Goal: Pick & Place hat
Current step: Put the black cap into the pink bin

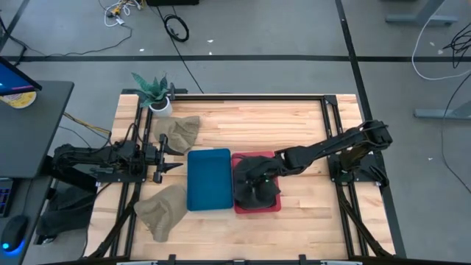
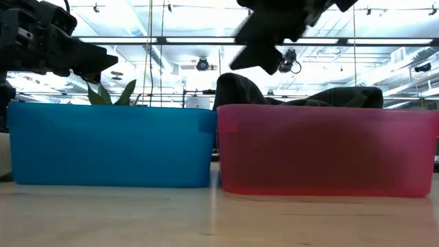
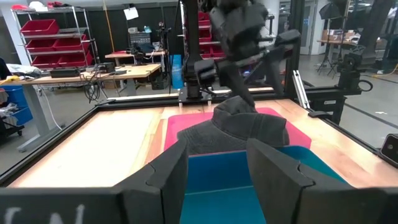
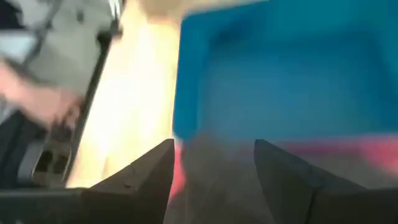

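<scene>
A dark hat (image 1: 259, 193) lies crumpled inside the red bin (image 1: 275, 209), rising above the bin's rim in the low view (image 2: 241, 89). My right gripper (image 1: 252, 175) hangs open just above it; the low view shows the gripper (image 2: 259, 49) clear of the cloth. In the right wrist view the open fingers (image 4: 214, 168) frame the dark hat (image 4: 217, 186), with the blue bin (image 4: 286, 74) beyond. My left gripper (image 1: 171, 157) waits open at the table's left, pointing at the blue bin (image 1: 210, 180).
Two tan hats lie on the table left of the blue bin, one toward the far edge (image 1: 181, 131) and one toward the near edge (image 1: 163, 210). A potted plant (image 1: 156, 94) stands at the far left corner. Bare wood stretches right of the red bin.
</scene>
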Available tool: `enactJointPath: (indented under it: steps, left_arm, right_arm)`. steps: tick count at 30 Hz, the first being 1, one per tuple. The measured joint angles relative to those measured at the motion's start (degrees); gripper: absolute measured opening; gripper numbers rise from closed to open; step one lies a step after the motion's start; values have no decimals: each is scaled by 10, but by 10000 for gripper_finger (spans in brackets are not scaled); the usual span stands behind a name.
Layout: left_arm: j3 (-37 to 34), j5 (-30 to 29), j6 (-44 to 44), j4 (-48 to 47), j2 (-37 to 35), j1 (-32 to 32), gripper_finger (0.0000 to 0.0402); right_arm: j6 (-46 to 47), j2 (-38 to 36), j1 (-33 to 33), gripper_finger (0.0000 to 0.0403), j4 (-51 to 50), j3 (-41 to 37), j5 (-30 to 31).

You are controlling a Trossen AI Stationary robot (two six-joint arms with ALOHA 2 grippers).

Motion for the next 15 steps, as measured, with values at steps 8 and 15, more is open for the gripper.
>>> enactJointPath:
  steps: [8,15]
  left_arm:
    - [0,0,0,0,0,0,170]
    - [0,0,0,2,0,0,170]
  right_arm:
    - [20,44,0,224,-85,-1,11]
    - [29,111,-17,224,-82,4,-13]
